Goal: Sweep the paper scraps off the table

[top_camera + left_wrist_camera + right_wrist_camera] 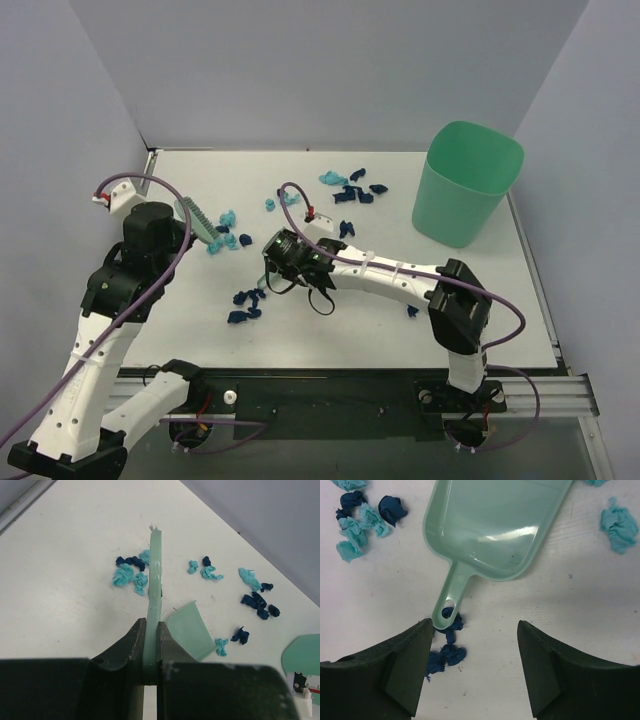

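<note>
Light teal and navy paper scraps lie in groups on the white table (pixel 330 345): a far group (pixel 350 188), a group by the brush (pixel 225 238) and navy bits (pixel 245 305). My left gripper (pixel 183 228) is shut on the handle of a green hand brush (pixel 156 570), whose head points at scraps (pixel 131 572). My right gripper (pixel 475 640) is open and empty, just above the handle end of a green dustpan (pixel 495 525) lying flat on the table. Navy scraps (pixel 447 642) lie under that handle, beside my left finger (pixel 400 670).
A tall green bin (pixel 468 180) stands at the far right of the table. Grey walls close in the left, back and right. One scrap (pixel 412 311) lies near my right arm's elbow. The table's metal rim runs along the near edge (pixel 540 375).
</note>
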